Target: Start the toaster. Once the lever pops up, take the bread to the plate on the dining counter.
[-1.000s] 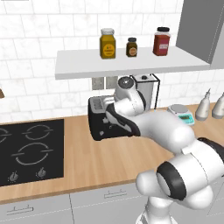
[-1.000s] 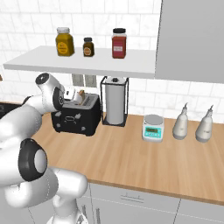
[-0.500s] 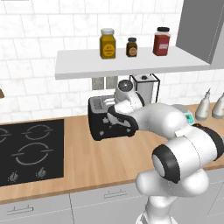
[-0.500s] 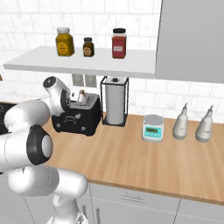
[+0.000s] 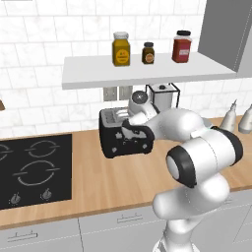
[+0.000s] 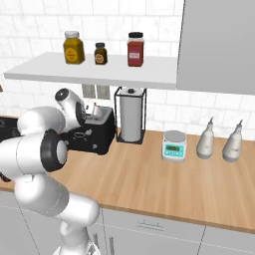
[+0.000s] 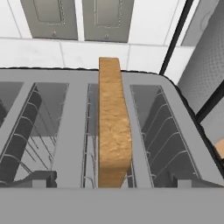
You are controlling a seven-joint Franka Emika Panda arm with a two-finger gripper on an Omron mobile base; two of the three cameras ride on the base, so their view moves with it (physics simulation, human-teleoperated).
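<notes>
One hand (image 5: pixel 129 119) (spread) poised over toaster (image 5: pixel 118 142).

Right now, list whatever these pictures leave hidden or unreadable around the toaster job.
- Toaster lever: left base view, the front panel is covered by the arm's wrist; its position can't be told.
- Bread: its lower part is sunk in the slot, hand view.
- Toaster in the right base view: its left half is behind the arm.
- Jar labels on the shelf: too small to read.
</notes>
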